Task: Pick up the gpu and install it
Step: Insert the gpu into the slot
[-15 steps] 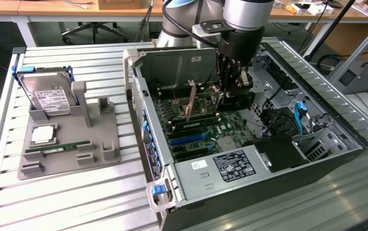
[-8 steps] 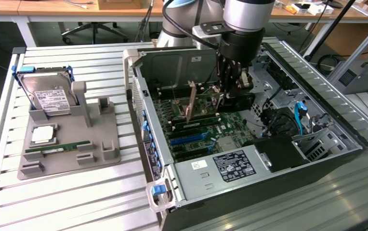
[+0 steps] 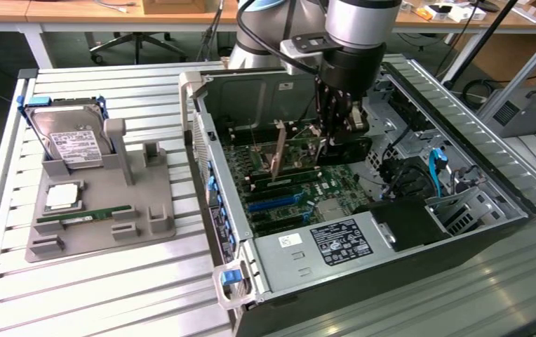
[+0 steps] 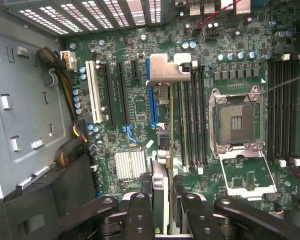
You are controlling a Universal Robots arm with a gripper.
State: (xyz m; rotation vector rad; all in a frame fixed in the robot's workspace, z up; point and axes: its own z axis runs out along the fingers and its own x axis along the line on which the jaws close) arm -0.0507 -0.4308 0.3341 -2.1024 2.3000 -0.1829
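Standing edge-on between the claw (image 4: 162,200) fingers, the gpu (image 4: 160,150) is above the motherboard (image 4: 135,105).

green motherboard (image 4: 140,105), blue slot (image 4: 151,95), silver bracket (image 4: 167,69)

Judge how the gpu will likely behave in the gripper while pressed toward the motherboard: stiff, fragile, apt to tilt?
The gpu is a thin flat board with a metal bracket, so probably stiff and light. Pinched on edge by the gripper, it may tilt. Its exposed components look fragile.
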